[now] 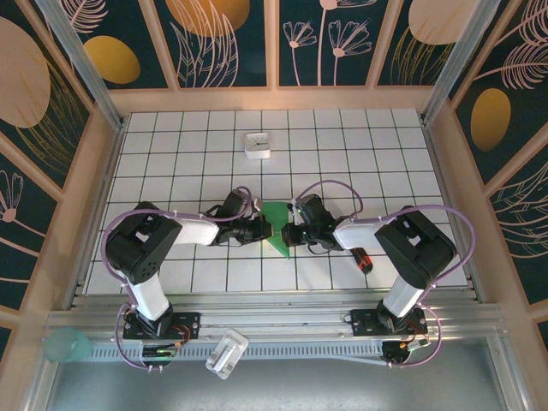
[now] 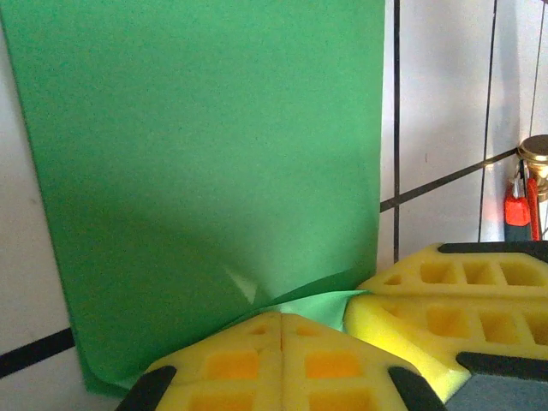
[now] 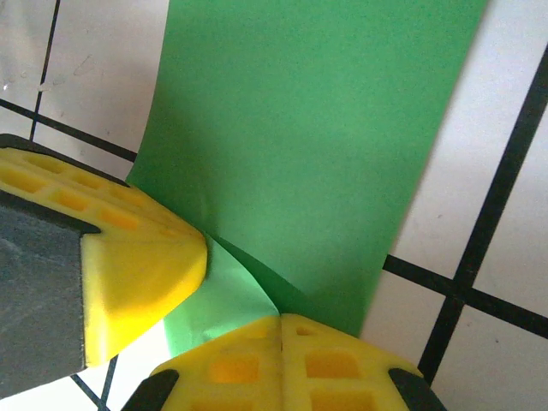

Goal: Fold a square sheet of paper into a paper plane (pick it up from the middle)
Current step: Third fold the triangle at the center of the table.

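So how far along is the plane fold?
Partway. Done: the green sheet looks folded into a strip on the table. In hand: left claw and right claw are both shut on one corner, with a pale flap lifted between them. Left: no narrow dart yet, so more creases to go.

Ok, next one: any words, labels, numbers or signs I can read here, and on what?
None can be read.
The green paper is plain.
The small white box is too small to tell if it bears print.
The wall panels bear only leaf and flower drawings.
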Controlling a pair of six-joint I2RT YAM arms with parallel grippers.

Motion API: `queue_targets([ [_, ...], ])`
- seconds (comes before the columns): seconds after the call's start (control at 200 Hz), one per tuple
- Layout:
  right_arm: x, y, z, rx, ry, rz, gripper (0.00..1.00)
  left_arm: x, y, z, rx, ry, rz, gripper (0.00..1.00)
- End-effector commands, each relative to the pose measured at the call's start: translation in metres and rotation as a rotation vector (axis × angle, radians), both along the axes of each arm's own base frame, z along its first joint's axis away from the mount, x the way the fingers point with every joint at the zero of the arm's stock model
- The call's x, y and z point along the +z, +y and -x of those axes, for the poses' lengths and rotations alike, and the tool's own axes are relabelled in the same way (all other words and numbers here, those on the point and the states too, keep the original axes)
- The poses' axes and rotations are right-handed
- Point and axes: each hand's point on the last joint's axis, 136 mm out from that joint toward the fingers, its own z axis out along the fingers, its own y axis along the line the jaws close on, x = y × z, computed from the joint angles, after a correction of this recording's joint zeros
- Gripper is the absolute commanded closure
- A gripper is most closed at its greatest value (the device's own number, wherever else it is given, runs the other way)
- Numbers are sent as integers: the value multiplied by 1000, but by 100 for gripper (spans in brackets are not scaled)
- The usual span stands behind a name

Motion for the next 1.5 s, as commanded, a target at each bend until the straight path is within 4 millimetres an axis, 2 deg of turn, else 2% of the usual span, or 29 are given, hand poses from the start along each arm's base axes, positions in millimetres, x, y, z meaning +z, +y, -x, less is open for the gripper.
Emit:
queue_targets([
  [0.0,-68,-57,46,-12,202,277,100,-17,8,9,-16,32,-58,94],
  [0.305,-57,-53,39,-6,182,269,99,-32,20,14,-6,41,-119,97],
  [0.51,-27,-44,27,-8,130,226,89,-43,30,20,0,47,-163,98],
  [0.681,-5,-38,25,-7,106,178,79,-49,34,23,4,54,-174,98],
  [0.886,23,-41,31,-13,53,111,76,-49,36,22,18,50,-176,99],
  [1.046,34,-38,36,-15,32,36,75,-47,36,21,31,44,-167,99],
  [1.166,42,-22,36,20,37,-29,79,-46,35,20,31,45,-165,99],
  [1.376,56,10,54,134,-3,-96,83,-46,35,19,30,38,-172,99],
  [1.496,52,22,61,185,-1,-75,86,-46,36,19,30,39,-173,99],
])
